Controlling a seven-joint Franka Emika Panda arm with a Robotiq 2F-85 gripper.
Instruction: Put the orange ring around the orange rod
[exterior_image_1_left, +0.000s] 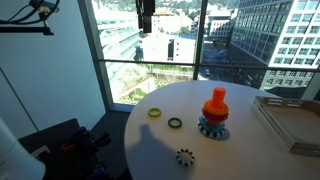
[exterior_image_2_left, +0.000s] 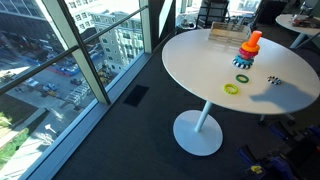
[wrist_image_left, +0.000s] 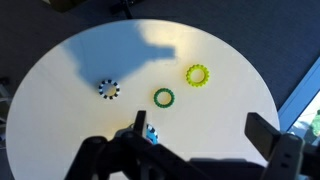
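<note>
Orange on orange — the orange ring (exterior_image_1_left: 211, 107) sits on top of the rod (exterior_image_1_left: 214, 110), whose gear base (exterior_image_1_left: 213, 128) stands near a tray (exterior_image_1_left: 290, 120), its contents unclear. Open tabletop (exterior_image_1_left: 240, 160) spreads toward the green ring (exterior_image_1_left: 175, 122), yellow ring (exterior_image_1_left: 155, 112) and black gear (exterior_image_1_left: 185, 156). The gripper (exterior_image_1_left: 146, 28) hangs high above, jaws wide and empty; the wrist view nearly hides the rod.

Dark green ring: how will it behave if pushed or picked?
The dark green ring looks small and thin, so probably light. It lies flat on the smooth white table, so a nudge may slide it rather than roll it.
</note>
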